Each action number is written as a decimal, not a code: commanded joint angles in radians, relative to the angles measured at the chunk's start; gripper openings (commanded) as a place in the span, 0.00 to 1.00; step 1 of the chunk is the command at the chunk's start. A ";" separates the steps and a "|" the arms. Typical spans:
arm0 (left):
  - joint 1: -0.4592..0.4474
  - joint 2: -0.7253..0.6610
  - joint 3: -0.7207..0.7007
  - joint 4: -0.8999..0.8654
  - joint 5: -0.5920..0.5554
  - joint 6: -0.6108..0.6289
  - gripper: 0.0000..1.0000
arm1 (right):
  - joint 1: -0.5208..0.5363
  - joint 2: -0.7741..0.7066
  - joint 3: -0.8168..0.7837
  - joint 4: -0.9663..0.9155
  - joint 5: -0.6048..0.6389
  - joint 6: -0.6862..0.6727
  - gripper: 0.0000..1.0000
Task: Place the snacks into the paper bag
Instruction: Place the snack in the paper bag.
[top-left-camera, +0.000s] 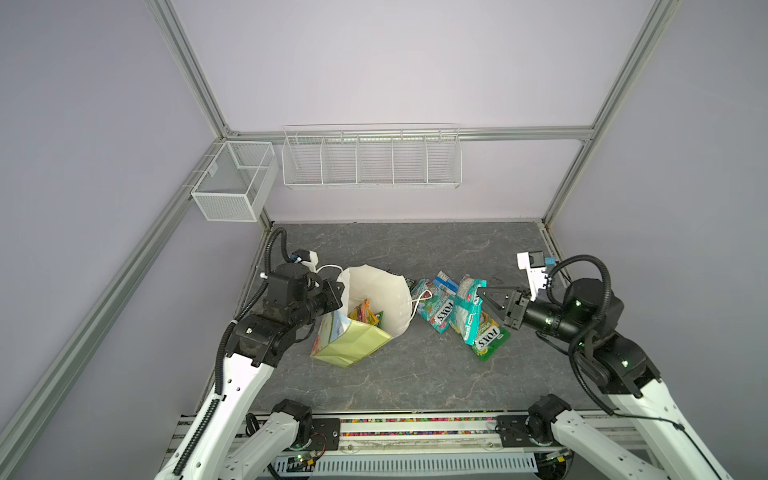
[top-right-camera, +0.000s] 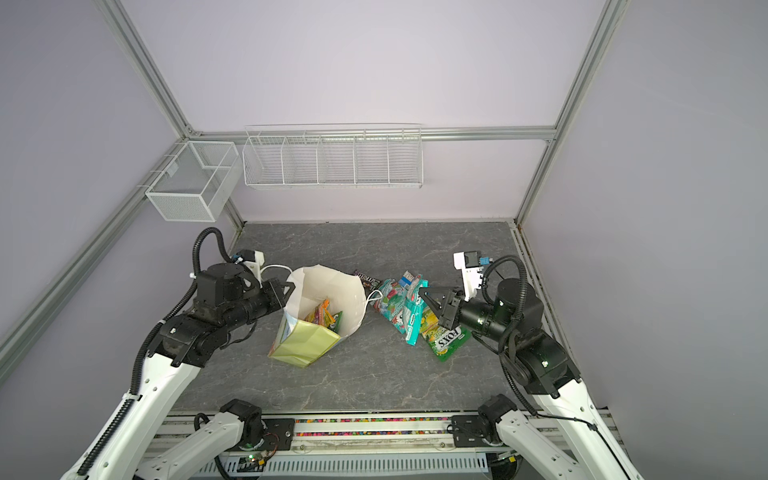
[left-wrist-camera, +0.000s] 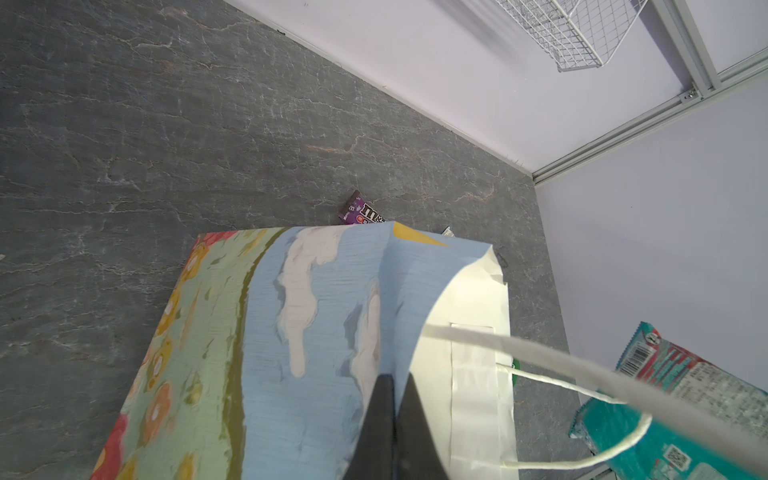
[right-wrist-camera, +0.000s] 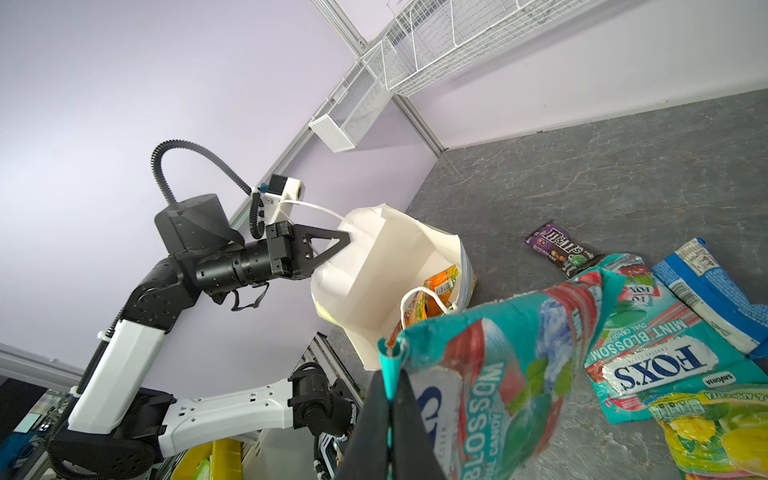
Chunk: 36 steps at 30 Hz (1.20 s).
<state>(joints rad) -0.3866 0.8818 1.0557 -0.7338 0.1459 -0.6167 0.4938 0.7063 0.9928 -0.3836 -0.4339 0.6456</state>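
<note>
The paper bag (top-left-camera: 374, 286) (top-right-camera: 328, 286) stands open and leaning on the grey table, with orange and green snacks (top-left-camera: 363, 311) (right-wrist-camera: 440, 286) inside. My left gripper (top-left-camera: 341, 286) (left-wrist-camera: 395, 378) is shut on the bag's rim at its left side. My right gripper (top-left-camera: 478, 293) (right-wrist-camera: 390, 386) is shut on the edge of a teal candy packet (top-left-camera: 467, 311) (right-wrist-camera: 498, 374), lifted to the right of the bag. On the table lie another teal FOX'S packet (top-left-camera: 434, 309) (right-wrist-camera: 656, 361), a yellow-green one (top-left-camera: 488, 336) (right-wrist-camera: 715, 432), a blue one (right-wrist-camera: 715, 291) and a purple one (right-wrist-camera: 557, 245) (left-wrist-camera: 361, 210).
A long white wire basket (top-left-camera: 370, 162) and a mesh basket (top-left-camera: 232, 187) hang on the back wall and left frame. The bag's cord handle (top-left-camera: 419, 299) hangs toward the loose packets. Bare table (top-left-camera: 395, 374) lies in front of the bag.
</note>
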 joint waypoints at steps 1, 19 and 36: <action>-0.003 -0.006 0.031 -0.013 -0.014 0.011 0.00 | 0.006 0.007 0.053 0.071 -0.032 -0.020 0.06; -0.004 -0.007 0.026 -0.006 -0.007 0.007 0.00 | 0.014 0.060 0.145 0.125 -0.083 0.007 0.07; -0.004 -0.015 0.024 -0.004 -0.008 0.006 0.00 | 0.062 0.130 0.206 0.174 -0.101 0.017 0.07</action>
<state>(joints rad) -0.3866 0.8806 1.0557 -0.7338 0.1432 -0.6167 0.5400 0.8307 1.1625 -0.2955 -0.5182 0.6559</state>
